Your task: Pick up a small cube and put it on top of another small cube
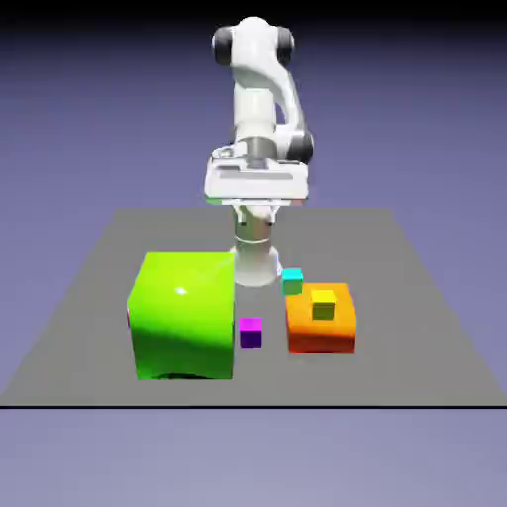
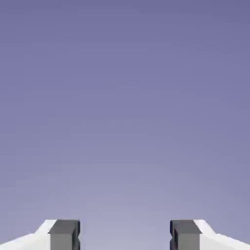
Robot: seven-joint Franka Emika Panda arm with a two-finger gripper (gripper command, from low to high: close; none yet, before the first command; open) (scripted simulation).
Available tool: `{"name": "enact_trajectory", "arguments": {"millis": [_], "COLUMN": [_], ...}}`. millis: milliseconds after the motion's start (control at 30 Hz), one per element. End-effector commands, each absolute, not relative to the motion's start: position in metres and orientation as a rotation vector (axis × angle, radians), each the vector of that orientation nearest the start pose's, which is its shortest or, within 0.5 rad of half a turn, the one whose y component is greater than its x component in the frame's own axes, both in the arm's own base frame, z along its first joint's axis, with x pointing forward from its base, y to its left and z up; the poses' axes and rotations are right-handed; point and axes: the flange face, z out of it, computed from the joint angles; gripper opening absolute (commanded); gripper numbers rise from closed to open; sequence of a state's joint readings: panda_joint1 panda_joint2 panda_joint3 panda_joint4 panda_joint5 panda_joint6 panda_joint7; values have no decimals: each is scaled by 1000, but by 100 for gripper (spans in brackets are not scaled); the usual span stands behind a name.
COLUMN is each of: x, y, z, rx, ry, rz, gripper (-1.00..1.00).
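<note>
Magenta cube (image 1: pixel 251 332) sits on the grey table (image 1: pixel 416 297), between the green block (image 1: pixel 184 315) and the orange block (image 1: pixel 321 319), touching neither. Yellow cube (image 1: pixel 323 304) rests on top of the orange block. A cyan cube (image 1: pixel 292 281) stands at the orange block's far corner; whether it touches, I cannot tell. No writing shows on any of them. My pincer (image 2: pixel 125 237) stands wide with nothing between its fingers (image 2: pixel 64 235), facing only plain backdrop, up at my raised hand above the table's far side.
</note>
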State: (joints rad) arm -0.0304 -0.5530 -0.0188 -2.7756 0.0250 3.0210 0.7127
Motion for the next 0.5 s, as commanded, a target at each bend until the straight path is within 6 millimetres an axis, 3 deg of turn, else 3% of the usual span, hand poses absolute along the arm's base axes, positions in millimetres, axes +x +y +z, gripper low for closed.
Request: {"name": "enact_trajectory", "arguments": {"millis": [0,133,233,333,467], "x": [404,423,425,416,390], "y": [-39,-114,-172,-229,-302], "z": [458,424,395,364,321], "rx": [-2470,-2453,-2388,-2280,-2077], "ry": [1109,1450,1689,1905,2147], "rz": [-995,-743,-538,-324,-37], "gripper": [0,0,0,0,0]}}
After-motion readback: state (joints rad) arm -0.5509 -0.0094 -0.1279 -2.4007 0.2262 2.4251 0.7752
